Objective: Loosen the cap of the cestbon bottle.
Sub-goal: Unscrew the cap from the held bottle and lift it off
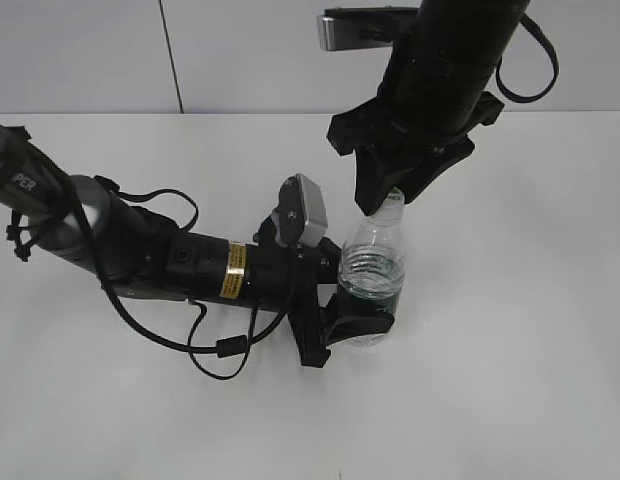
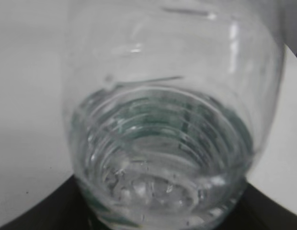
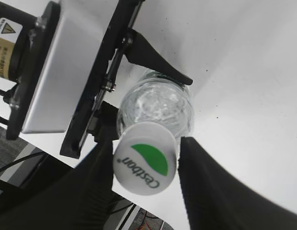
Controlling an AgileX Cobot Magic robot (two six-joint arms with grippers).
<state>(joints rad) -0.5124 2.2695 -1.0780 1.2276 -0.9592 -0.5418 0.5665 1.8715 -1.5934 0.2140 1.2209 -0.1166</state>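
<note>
The cestbon bottle [image 1: 372,268], clear with a dark green label band, stands on the white table, leaning slightly. My left gripper [image 1: 358,322] is shut on the bottle's lower body from the left. In the left wrist view the bottle [image 2: 163,120] fills the frame, with the black fingers of the left gripper [image 2: 158,215] at the bottom corners. My right gripper [image 1: 388,200] comes down from above. In the right wrist view the right gripper [image 3: 146,167] has its two black fingers close on either side of the cap [image 3: 145,158], which is white with a green half. The bottle [image 3: 158,103] shows below it.
The left arm lies low across the table [image 1: 510,380], with a loose black cable loop [image 1: 225,350] in front of it. A grey wall [image 1: 80,50] runs along the back. The left arm's silver camera box [image 3: 57,72] sits close beside the bottle.
</note>
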